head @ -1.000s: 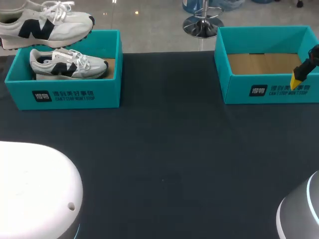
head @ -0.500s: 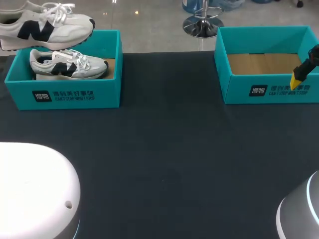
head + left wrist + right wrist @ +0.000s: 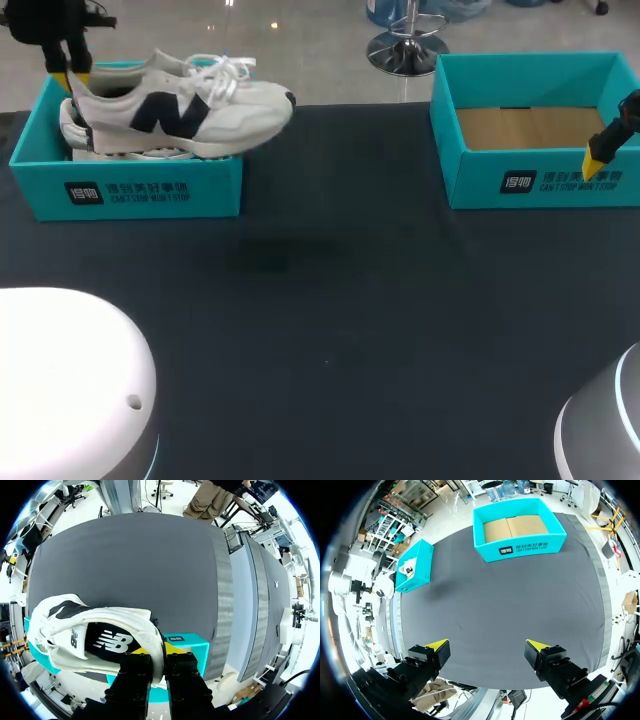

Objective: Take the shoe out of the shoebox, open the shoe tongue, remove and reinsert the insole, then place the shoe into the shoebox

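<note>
Swung rightward since a second ago, the shoe (image 3: 185, 108) hangs over the left shoebox (image 3: 215, 190) at the back left corner of the worktop (image 3: 330, 320), its heel pinched by the left fingers (image 3: 66, 80). Spread apart, the right fingers (image 3: 597, 160) hover beside the right shoebox (image 3: 480, 180).

A dark grey cloth-covered bench (image 3: 330, 330) is filling most of the frame; an open-topped teal cardboard box (image 3: 480, 180), brown floor showing, is sitting at the upper right.
</note>
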Tool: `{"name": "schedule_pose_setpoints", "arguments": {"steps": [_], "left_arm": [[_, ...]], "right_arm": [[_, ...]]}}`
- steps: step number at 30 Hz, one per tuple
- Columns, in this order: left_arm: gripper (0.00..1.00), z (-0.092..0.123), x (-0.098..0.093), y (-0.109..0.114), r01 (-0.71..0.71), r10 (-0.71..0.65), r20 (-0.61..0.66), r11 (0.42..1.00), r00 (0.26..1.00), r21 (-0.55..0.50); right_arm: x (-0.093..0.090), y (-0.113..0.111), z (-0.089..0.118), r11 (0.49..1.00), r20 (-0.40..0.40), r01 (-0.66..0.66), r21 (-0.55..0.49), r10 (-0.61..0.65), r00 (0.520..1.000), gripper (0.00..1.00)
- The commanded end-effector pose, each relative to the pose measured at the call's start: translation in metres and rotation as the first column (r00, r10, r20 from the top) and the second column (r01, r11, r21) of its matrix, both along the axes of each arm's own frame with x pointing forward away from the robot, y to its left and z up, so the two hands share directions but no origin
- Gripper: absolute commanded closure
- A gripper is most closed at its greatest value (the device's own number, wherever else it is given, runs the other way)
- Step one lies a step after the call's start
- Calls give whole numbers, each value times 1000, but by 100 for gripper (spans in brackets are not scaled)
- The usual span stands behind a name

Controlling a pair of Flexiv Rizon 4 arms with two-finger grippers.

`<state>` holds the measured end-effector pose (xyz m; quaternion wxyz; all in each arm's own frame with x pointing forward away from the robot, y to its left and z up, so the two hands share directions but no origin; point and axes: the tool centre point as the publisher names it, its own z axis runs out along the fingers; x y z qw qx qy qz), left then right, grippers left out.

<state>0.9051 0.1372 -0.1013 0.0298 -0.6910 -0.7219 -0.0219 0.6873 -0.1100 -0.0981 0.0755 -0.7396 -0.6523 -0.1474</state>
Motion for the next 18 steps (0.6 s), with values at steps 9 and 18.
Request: {"name": "schedule_pose_setpoints", "arguments": {"steps": [9, 18], "left_arm": [[100, -18, -154, -119, 24, -28, 95, 999, 995, 49], [100, -43, -196, -166, 31, -36, 73, 998, 997, 62]], "right_arm": [[3, 1, 1, 1000, -7, -1, -2, 1, 1000, 0], [3, 1, 1, 1000, -7, -1, -2, 1, 1000, 0]]}}
